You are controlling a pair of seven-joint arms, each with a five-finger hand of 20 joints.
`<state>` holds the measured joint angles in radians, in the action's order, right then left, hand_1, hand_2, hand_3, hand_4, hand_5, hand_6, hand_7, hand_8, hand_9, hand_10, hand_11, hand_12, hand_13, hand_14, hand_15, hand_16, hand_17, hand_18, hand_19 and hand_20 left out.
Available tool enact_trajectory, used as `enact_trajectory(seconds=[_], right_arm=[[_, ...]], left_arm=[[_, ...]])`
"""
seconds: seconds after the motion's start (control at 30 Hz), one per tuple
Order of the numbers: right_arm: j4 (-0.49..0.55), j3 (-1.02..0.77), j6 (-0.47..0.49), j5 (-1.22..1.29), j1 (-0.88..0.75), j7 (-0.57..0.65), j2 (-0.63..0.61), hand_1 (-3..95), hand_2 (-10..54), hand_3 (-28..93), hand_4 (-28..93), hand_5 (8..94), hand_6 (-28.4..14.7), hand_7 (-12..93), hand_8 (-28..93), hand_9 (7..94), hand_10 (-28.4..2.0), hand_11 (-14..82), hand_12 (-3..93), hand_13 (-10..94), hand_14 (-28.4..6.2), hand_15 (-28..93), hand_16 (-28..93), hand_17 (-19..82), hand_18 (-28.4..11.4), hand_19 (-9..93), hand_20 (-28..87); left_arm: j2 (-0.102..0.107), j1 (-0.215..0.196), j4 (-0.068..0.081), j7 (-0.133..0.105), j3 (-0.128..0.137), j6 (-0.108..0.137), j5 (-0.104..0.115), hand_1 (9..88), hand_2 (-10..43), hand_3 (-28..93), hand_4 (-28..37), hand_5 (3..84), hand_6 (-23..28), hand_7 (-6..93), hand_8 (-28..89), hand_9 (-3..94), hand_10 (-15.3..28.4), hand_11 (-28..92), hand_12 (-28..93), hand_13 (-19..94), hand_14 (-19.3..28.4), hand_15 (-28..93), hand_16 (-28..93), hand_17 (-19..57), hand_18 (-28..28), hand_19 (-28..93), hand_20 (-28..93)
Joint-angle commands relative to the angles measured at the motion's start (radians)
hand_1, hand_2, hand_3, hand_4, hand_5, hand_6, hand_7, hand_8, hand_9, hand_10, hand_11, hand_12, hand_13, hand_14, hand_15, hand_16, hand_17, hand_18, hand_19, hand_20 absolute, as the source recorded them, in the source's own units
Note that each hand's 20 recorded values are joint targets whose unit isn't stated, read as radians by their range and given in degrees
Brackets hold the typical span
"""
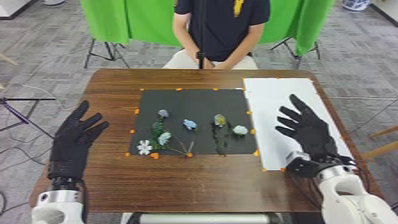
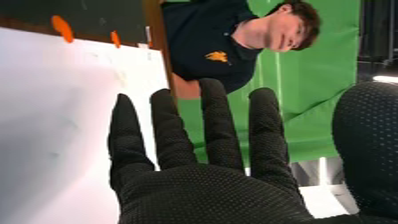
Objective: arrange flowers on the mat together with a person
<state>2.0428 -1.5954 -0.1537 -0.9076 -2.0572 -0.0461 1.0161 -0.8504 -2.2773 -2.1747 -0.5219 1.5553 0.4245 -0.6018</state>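
Fingers of the left hand [image 1: 69,145] and the right hand [image 1: 313,135] are extended and loosely spread, grasping nothing. In the right wrist view, the right hand [image 2: 209,195] has straight fingers with gaps between them and the thumb held well apart.

The flowers lie on the dark mat [image 1: 188,100], between the two hands and touching neither. A white flower [image 1: 144,147] with open petals lies near the mat's near left corner, beside a pale green bloom [image 1: 164,138] among leaves. Farther up the left side is a small greyish-purple bloom [image 1: 163,113]. A light blue bloom [image 1: 189,124] lies near the middle; to its right are a yellowish bloom [image 1: 219,120] above dark greenery and a rounded, whitish bloom [image 1: 240,130]. Thin stems [image 1: 185,149] cross near the mat's near edge.

The left hand is over the brown table [image 1: 209,185], left of the mat; the right hand is over the white sheet [image 1: 266,100] adjoining the mat's right side. Both white arms [image 1: 348,192] enter from the near edge, with the hands pointing toward the table's far side. Orange marks [image 1: 155,155] lie around the mat's border.
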Motion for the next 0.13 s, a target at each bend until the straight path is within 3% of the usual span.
enact_trajectory(seconds=[0.03,0.13], right_arm=[[0.009,0.009,-0.006,-0.043,0.016,0.013,-0.001,14.4,6.6,80,-28,27.5,7.7,15,-14,38.2,-8.0,4.6,14.0,26,-16.4,5,29,-1,-22.9,43,13],[0.011,0.011,-0.011,-0.021,0.017,0.012,0.001,14.5,6.6,80,-28,27.5,7.6,15,-14,38.2,-8.0,4.6,14.1,28,-16.4,6,28,-1,-23.2,43,13]], left_arm=[[-0.004,-0.002,0.005,0.002,-0.001,-0.006,0.002,22.8,3.5,81,-26.3,33.6,1.9,14.5,-11,37.0,17.0,21,9,28,25.2,40,-7,-8.7,22.7,47,15],[-0.005,-0.002,0.004,0.006,0.001,-0.006,-0.001,22.9,3.5,81,-26.4,33.6,2.0,14.5,-11,37.0,16.9,21,9,28,25.2,41,-7,-8.6,22.7,47,15]])
